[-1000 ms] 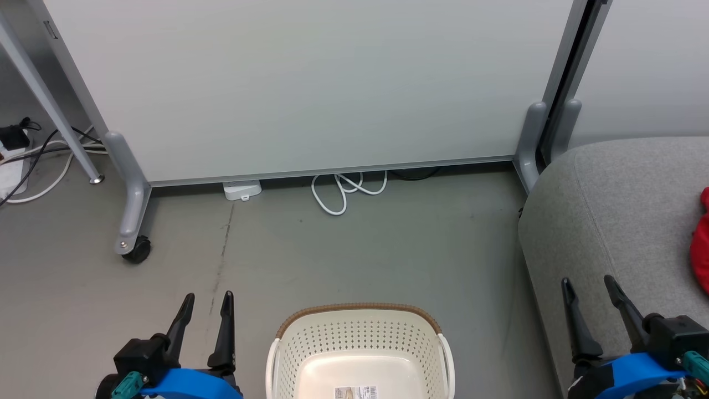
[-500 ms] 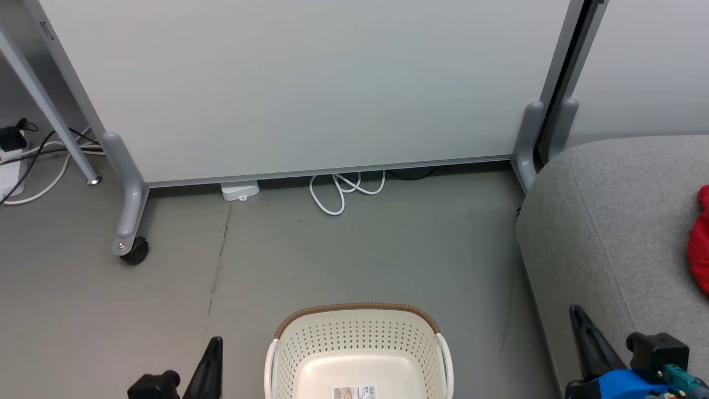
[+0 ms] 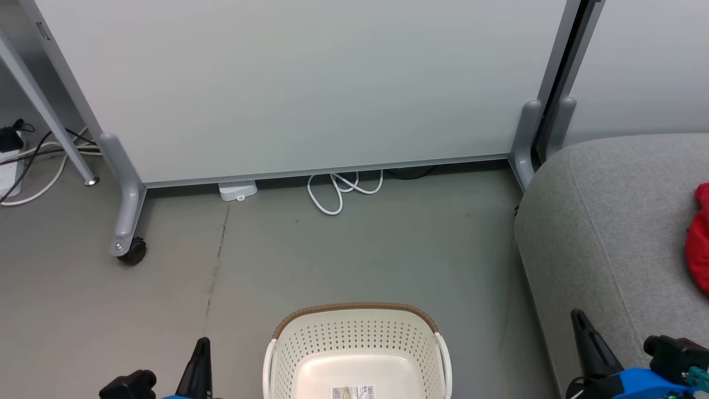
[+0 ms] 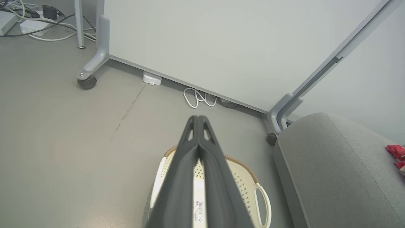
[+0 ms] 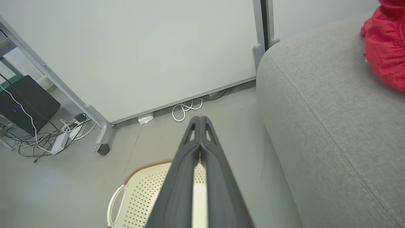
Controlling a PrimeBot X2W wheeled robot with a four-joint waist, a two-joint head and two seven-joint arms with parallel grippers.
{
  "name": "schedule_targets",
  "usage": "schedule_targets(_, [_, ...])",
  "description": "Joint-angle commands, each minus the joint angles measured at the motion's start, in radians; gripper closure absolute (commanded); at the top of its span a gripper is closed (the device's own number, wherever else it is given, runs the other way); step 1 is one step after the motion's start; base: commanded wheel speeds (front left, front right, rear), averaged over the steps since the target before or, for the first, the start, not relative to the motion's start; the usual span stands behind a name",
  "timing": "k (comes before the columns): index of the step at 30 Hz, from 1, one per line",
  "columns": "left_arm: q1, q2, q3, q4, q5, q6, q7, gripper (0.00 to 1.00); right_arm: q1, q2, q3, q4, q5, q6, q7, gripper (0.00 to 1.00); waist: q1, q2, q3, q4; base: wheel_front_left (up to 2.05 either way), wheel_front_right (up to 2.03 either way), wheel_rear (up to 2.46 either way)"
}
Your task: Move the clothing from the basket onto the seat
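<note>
Left hand: our left hand [image 4: 197,117] is fully closed, its two dark fingers meeting at the tips, with a gap between them lower down. There is nothing between them and it touches nothing. In the head view it sits low, just left of the basket.

Right hand: our right hand [image 5: 200,117] is closed in the same way, fingertip tight against fingertip, and holds nothing. In the head view it sits low at the right, in front of the seat's near edge.

Basket: the basket [image 3: 357,306] stands on the floor [image 3: 332,260] between our two hands. We see its pale bottom, with a printed label [image 3: 353,392] on it.

Clothing: the clothing [image 3: 699,244] lies as a red bundle on the seat, at the head view's right edge, well apart from the basket and from both hands.

Seat: the seat [image 3: 609,221] is light grey with a visible seam. It stands just right of the basket, with a strip of floor between them.

Behind: a white partition [image 3: 304,83] stands on a caster [image 3: 133,252], and a white cable [image 3: 335,191] lies looped at its foot.
</note>
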Motion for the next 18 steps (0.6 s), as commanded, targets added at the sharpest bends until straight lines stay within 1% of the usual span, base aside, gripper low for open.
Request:
schedule_targets(1, [-0.033,0.0,0.014,-0.022,-0.027,-0.001,0.008,1.0,-0.032,-0.004,-0.002,-0.012,0.035,0.0,0.003,1.0,0.0,-0.0001,0.0,0.0,0.0,0.0,0.0])
schedule_targets(18, [-0.06,-0.014,0.069,-0.063,-0.257,-0.003,0.078,1.0,-0.066,-0.007,-0.005,0.006,0.318,0.0,0.033,1.0,0.0,-0.0001,0.003,-0.01,0.0,0.0,0.0])
